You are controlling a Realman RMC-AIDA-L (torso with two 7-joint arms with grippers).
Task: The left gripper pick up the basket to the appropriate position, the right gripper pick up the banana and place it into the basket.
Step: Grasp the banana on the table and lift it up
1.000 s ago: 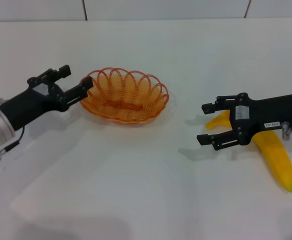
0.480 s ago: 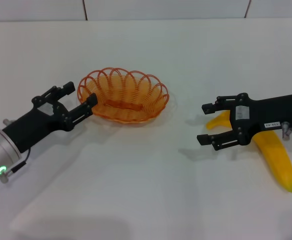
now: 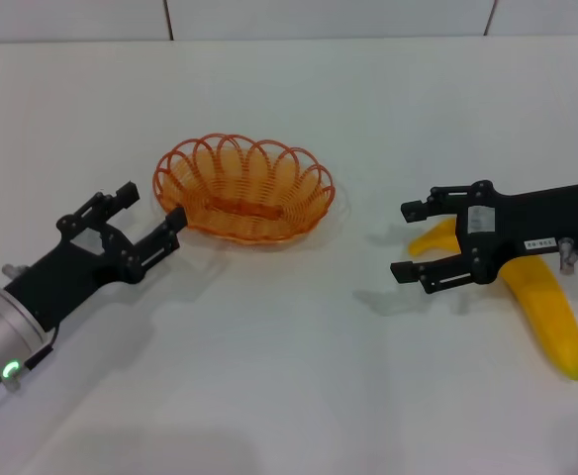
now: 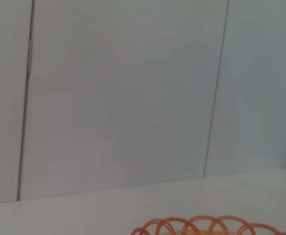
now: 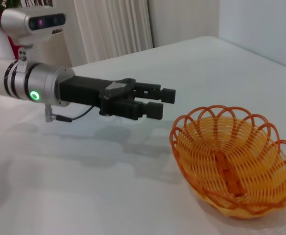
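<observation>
Only the head view takes in everything at once: one basket, one banana and two grippers on the white table. The left wrist view shows just the top loops of the basket's scalloped rim at the picture's edge, with a pale panelled wall behind, and none of that arm's own fingers. The right wrist view shows the basket empty from close by and the left gripper side-on, but not the banana. From the head view, the left gripper sits just beside the basket's left end, its two fingers spread apart and holding nothing; one fingertip is close to the rim, and whether it touches cannot be told. The basket rests on the table, left of centre. The right gripper is well apart from the basket on the right side, its jaws wide open and empty, with the fingers reaching past the banana's upper end. The banana lies flat on the table, partly under that gripper's forearm, its dark tip pointing toward the robot
</observation>
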